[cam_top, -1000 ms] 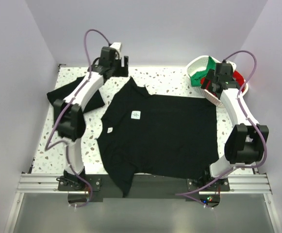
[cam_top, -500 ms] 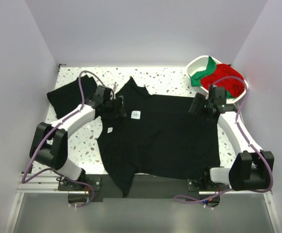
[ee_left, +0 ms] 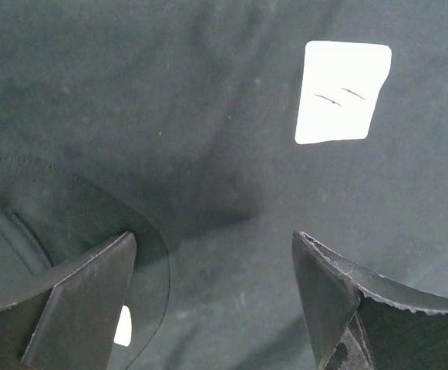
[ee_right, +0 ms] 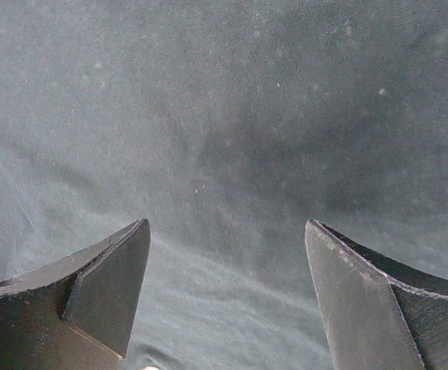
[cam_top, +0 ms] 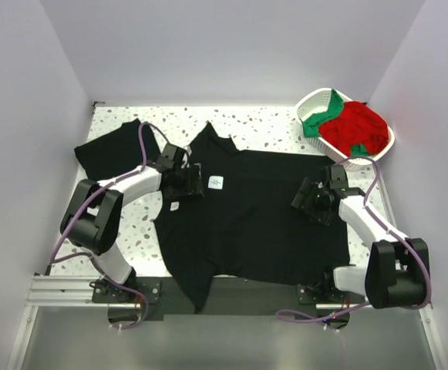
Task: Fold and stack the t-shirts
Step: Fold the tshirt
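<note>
A black t-shirt lies spread flat on the table, collar to the left, with a white neck label that also shows in the left wrist view. My left gripper is open and low over the collar area, just left of the label; the cloth fills its view. My right gripper is open and low over the shirt's right part, with only black cloth between its fingers. A folded black t-shirt lies at the left. Red and green shirts sit in the basket.
The white lattice basket stands at the back right corner. The speckled table shows bare behind the shirt. The shirt's lower sleeve hangs over the near table edge. Grey walls close in left, right and behind.
Both arms have swung down from the back of the table onto the spread shirt. The left gripper moved forward toward the label; the right gripper moved forward and left onto the cloth.
</note>
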Controlling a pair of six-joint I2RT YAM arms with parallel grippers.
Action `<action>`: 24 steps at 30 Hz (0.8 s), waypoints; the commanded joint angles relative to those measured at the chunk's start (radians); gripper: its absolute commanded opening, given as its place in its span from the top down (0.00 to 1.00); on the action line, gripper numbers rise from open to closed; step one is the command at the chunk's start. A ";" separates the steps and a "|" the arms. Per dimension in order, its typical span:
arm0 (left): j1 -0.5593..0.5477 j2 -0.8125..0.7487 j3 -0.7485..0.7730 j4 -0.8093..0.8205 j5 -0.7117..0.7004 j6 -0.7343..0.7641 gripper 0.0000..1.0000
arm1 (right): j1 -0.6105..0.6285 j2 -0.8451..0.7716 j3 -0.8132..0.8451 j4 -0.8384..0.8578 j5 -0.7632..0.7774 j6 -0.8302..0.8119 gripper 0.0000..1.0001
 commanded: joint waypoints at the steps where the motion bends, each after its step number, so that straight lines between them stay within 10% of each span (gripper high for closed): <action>1: 0.009 0.068 0.024 0.022 -0.001 0.025 0.13 | 0.002 0.037 -0.017 0.069 -0.025 0.057 0.15; 24: 0.018 0.507 0.596 -0.078 -0.056 0.129 0.13 | -0.008 0.448 0.171 0.098 0.065 0.074 0.15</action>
